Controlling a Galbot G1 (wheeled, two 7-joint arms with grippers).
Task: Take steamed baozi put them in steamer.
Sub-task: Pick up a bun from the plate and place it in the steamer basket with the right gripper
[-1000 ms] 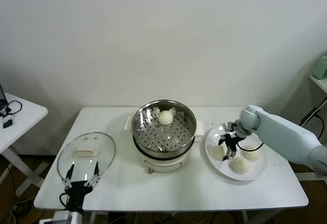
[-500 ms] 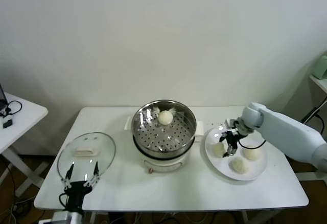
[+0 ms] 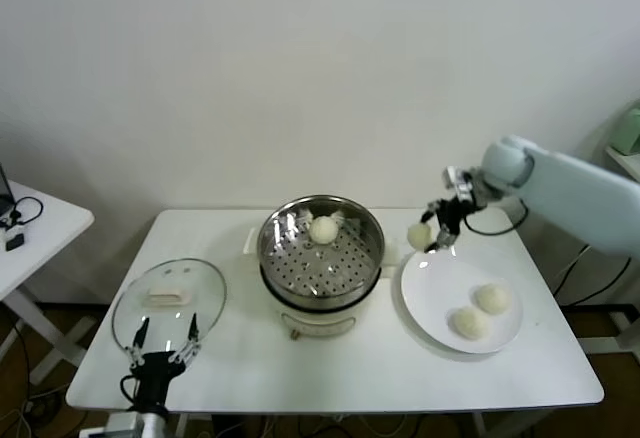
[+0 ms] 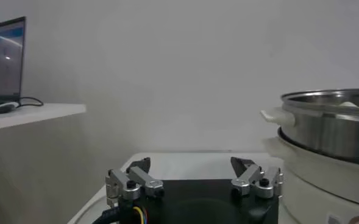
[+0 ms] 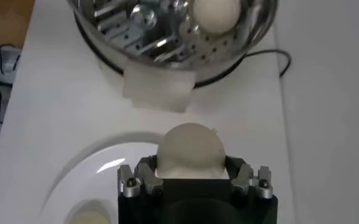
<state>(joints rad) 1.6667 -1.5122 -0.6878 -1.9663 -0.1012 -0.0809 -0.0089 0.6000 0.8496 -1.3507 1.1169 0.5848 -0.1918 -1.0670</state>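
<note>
Hanging clear of the desk, one bun (image 3: 419, 234) (image 5: 191, 151), caught between the fingers of the right gripper (image 3: 436, 232) (image 5: 191, 176), which is closing snugly on its sides. Hovering over the gap between the pot (image 3: 321, 248) (image 5: 167, 36) and the white plate (image 3: 440, 288) (image 5: 100, 167), toward the desk's far edge. Resting already on the perforated floor of the pot, near its far wall, another bun (image 3: 323, 229) (image 5: 216, 13). Lying on the plate near the desk's right edge, two more buns (image 3: 492, 298) (image 3: 467, 323), just beside each other. Sitting mid-desk on its white base, the pot, uncovered. Lying flat near the desk's left edge, a glass lid (image 3: 168, 304). Waiting at the near-left corner, just below the lid, the left gripper (image 3: 160, 341) (image 4: 194, 180), fingers spread wide and holding nothing.
</note>
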